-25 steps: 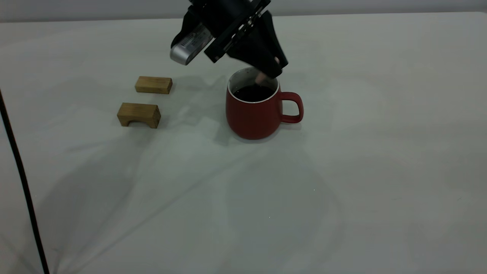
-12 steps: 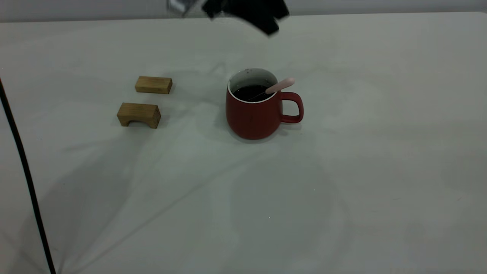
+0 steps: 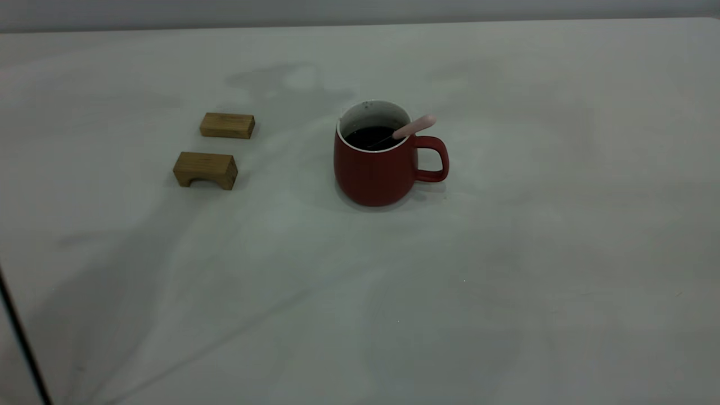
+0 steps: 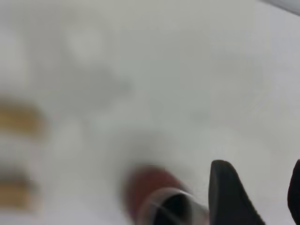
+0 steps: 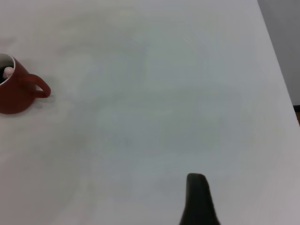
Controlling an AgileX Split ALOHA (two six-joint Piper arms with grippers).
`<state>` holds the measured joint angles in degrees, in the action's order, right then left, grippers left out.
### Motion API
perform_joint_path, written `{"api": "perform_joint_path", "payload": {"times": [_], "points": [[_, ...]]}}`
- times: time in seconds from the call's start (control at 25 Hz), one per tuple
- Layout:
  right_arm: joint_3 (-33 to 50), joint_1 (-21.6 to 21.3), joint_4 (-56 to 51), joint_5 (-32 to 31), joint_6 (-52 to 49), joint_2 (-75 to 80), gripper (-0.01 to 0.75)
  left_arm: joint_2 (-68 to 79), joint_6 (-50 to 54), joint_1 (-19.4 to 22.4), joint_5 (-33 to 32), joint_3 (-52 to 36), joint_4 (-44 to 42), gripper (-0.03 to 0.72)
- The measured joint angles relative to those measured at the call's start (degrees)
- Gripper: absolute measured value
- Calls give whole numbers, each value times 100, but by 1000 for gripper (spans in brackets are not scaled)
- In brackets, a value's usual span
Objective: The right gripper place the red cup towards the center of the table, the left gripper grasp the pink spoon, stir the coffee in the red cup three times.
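The red cup (image 3: 374, 169) stands near the middle of the table (image 3: 506, 253), handle pointing right. Dark coffee (image 3: 368, 136) fills it. The pink spoon (image 3: 415, 126) rests in the cup, its handle leaning over the rim above the cup's handle, with nothing holding it. Neither gripper shows in the exterior view. In the left wrist view my left gripper (image 4: 260, 180) is open and empty, high above the table with the cup (image 4: 150, 187) below it. My right gripper (image 5: 248, 187) hovers open and empty far from the cup (image 5: 16, 93); only one finger (image 5: 197, 197) shows.
Two tan wooden blocks (image 3: 227, 125) (image 3: 205, 169) lie to the left of the cup. A thin black cable (image 3: 22, 337) crosses the lower left corner. The table's far edge (image 3: 360, 23) runs along the top.
The left gripper let go of the spoon and rose out of the exterior view. The spoon now leans on the cup's rim. The cup has not moved.
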<state>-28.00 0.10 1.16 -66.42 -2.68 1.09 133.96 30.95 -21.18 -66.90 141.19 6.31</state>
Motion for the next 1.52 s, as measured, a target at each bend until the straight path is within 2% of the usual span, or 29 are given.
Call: {"api": "perform_joint_path", "payload": {"times": [0.16,0.28,0.36,0.64,0.76,0.96,1.12,1.2,1.28,1.4,1.52], "points": [[0,0,0,0,0,0,585,-432,-1872,5,0,7,-358,388],[0,0,0,0,0,0,585,-742,-2428,5,0,-190,-488,388],[0,0,0,0,0,0,585,-1033,-2563,5,0,-625,-631,388],[0,0,0,0,0,0,585,-2885,-2570,5,0,-3913,-727,388],[0,0,0,0,0,0,585,-3777,-2566,0,0,-5386,-1020,388],[0,0,0,0,0,0,585,-5424,-2564,0,0,-7212,-1521,388],[0,0,0,0,0,0,585,-6603,-2564,34,0,-8200,-1681,388],[0,0,0,0,0,0,585,-7074,-2564,236,0,-8605,-1630,388],[0,0,0,0,0,0,585,-7570,-2564,634,0,-8963,-1534,388],[0,0,0,0,0,0,585,-8280,-2570,1491,0,-9495,-1353,388],[0,0,0,0,0,0,585,-9005,-2577,2129,0,-9969,-1249,388]]}}
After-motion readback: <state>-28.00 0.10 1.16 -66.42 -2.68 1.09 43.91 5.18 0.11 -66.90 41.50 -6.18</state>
